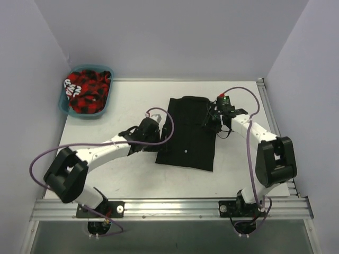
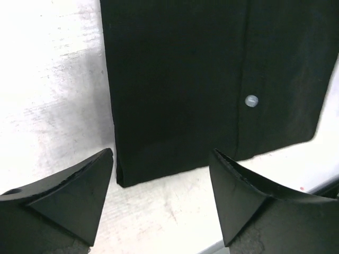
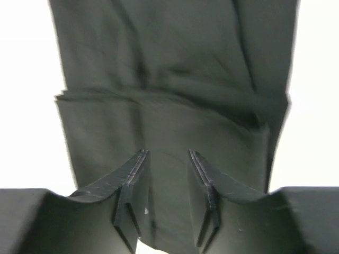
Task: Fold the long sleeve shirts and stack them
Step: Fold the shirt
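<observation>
1. The left gripper is closest to the lens. Its fingers are spread wide with nothing between them, over a corner of the black shirt.
2. Beyond the right finger, one pale button sits beside a seam line on the cloth.
3. The right gripper has its jaws only a narrow gap apart, low over the same shirt. Cloth shows through the gap and no pinch is visible. A layered fold edge crosses just past the tips.
4. From above, the shirt lies flat mid-table, folded into a long panel. The left gripper is at its left edge and the right gripper at its right edge, nearer the far end.
5. In the far left corner, well apart, a teal basket holds red-and-black cloth.
</observation>
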Robot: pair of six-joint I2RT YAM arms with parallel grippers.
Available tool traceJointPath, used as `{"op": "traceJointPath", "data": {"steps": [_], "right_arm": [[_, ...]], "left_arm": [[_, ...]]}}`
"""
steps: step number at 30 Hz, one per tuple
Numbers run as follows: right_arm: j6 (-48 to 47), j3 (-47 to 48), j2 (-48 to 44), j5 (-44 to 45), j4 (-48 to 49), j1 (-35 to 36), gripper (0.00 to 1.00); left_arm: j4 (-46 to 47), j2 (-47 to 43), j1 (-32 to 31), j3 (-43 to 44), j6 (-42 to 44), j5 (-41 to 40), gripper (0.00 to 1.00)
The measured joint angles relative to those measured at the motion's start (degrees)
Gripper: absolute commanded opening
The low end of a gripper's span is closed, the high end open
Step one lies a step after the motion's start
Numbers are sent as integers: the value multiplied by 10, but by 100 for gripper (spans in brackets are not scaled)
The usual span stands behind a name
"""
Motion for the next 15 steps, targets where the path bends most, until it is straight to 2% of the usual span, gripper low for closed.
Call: {"op": "traceJointPath", "data": {"steps": [7,11,15], "right_arm": [[33,-139,15,20,19,5,26],[24,-131,24,30,38,19,25],[6,-107,45,39,47,65,25]], "left_arm": [[18,96,0,8,-4,5,65],[36,105,0,-5,-31,12,60],[70,47,1,-80,-79,13,59]]}}
